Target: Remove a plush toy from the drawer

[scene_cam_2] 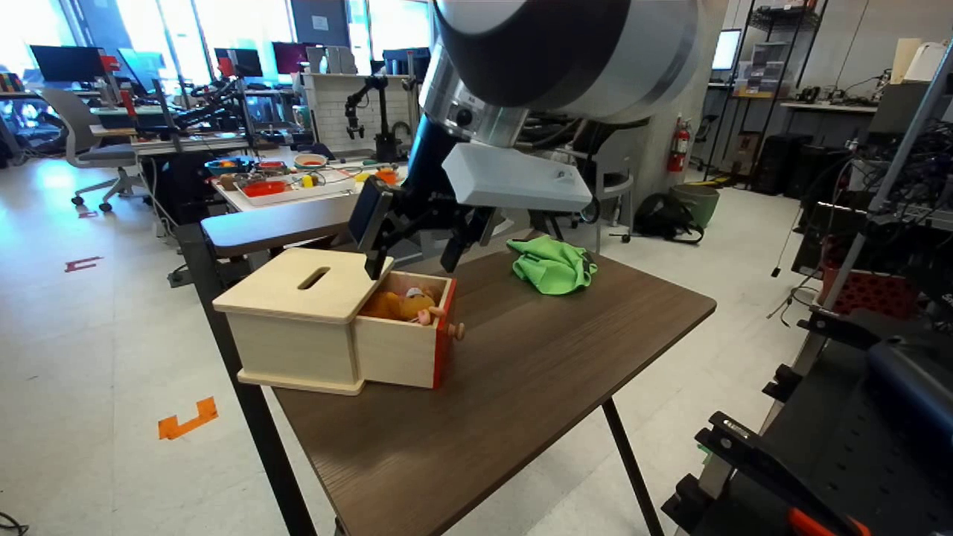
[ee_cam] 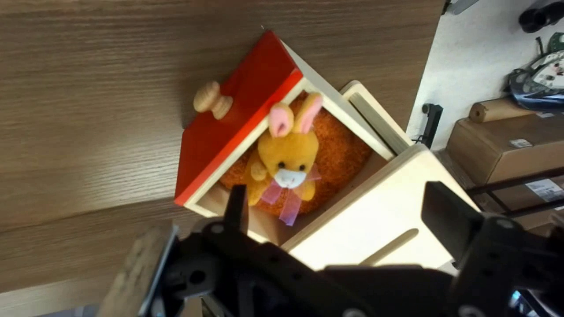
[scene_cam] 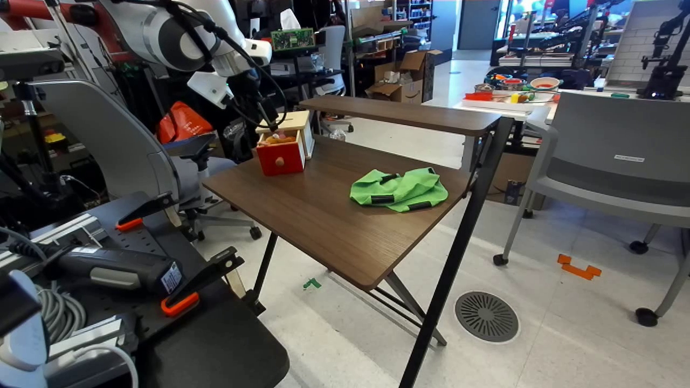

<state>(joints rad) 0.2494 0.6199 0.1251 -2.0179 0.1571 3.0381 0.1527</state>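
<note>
A small yellow-orange plush bunny [ee_cam: 288, 152] with pink inner ears, white muzzle and purple ribbon lies in the pulled-out drawer [ee_cam: 253, 101], which has a red front and wooden knob. Fuzzy dark-orange plush [ee_cam: 339, 149] lies under and behind it. The bunny also shows in an exterior view [scene_cam_2: 417, 304]. The drawer [scene_cam_2: 398, 353] juts from a pale wooden box [scene_cam_2: 290, 350] with a slotted lid. My gripper [scene_cam_2: 412, 260] is open with nothing between its fingers, above the drawer and box lid. In the wrist view the gripper [ee_cam: 339, 204] has one finger beside the bunny's lower side, the other over the lid.
The box stands on a brown table [scene_cam: 323, 215]. A crumpled green cloth [scene_cam: 399, 188] lies on the same table, also in an exterior view [scene_cam_2: 552, 266]. A raised shelf [scene_cam: 399, 114] runs along one table side. A black cart [scene_cam: 215, 334] with clamps stands nearby.
</note>
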